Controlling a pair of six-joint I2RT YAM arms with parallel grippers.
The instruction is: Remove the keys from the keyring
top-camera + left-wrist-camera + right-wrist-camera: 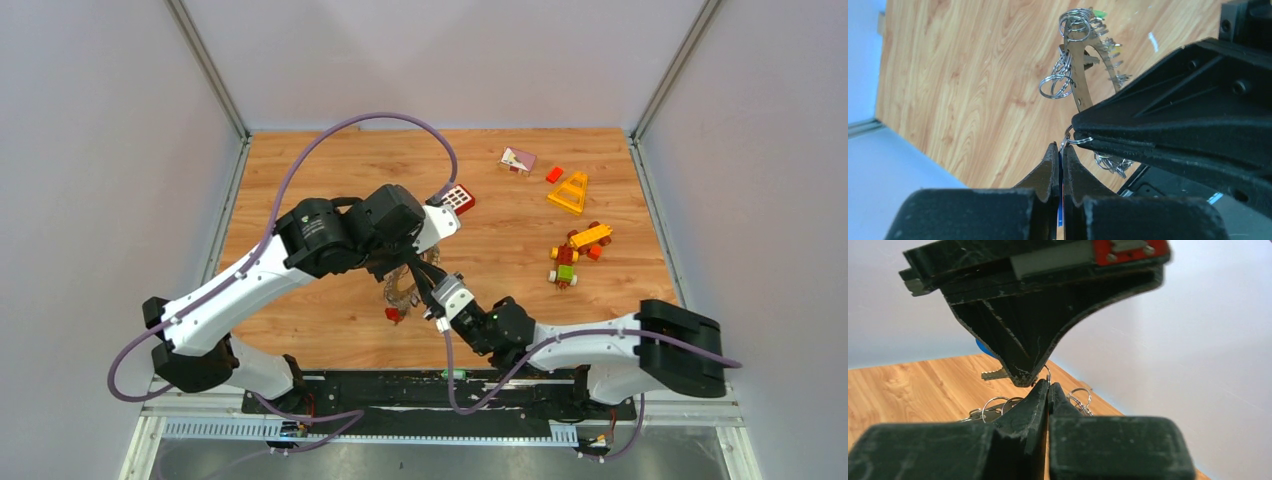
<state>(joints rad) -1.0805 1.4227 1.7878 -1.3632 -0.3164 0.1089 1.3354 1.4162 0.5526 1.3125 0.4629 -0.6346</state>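
The keyring (1079, 80) is a grey metal band fringed with silver keys and small split rings (1054, 86); it hangs above the table between both grippers and also shows in the top view (402, 290). A red-headed key (393, 314) dangles from it. My left gripper (1060, 148) is shut on a blue-headed key (1061, 202), whose blade (994, 374) shows in the right wrist view. My right gripper (1049, 385) is shut on a small split ring (1048, 372) right at the left gripper's tips. The right fingers (1178, 115) hide the keyring's lower part.
A red brick with a white grid (459, 198) lies just behind the left wrist. A pink-white block (517, 160), a small red brick (554, 174), a yellow triangle piece (569, 192) and a toy-brick vehicle (572, 255) lie at the back right.
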